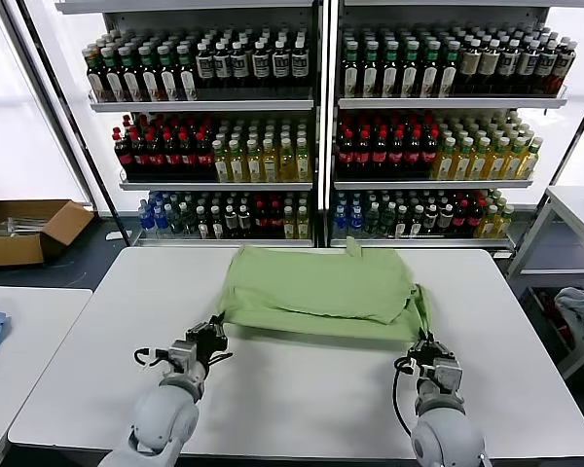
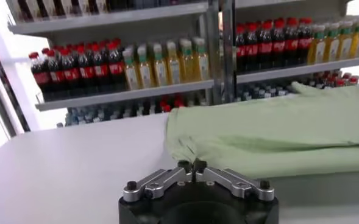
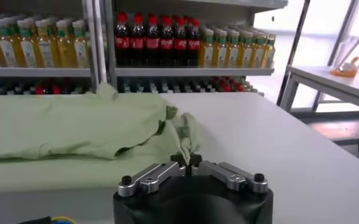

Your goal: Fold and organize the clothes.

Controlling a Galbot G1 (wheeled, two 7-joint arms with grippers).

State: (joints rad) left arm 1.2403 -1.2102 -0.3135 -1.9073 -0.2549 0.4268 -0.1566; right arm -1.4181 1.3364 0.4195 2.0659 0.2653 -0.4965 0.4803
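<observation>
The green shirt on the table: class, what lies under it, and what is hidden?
The green shirt lies folded on the white table, whose bare top shows at its left, right and front. Its underside and lower layers are covered, so anything beneath cannot be seen.

A: How were the arms posed?
B: Both reached forward, low and symmetric; left gripper point(image 1: 217, 331) and right gripper point(image 1: 427, 342) had their fingers pressed together.

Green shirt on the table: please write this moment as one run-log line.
green shirt: folded, on white table | left tool: shut on hem | right tool: shut on hem
</observation>
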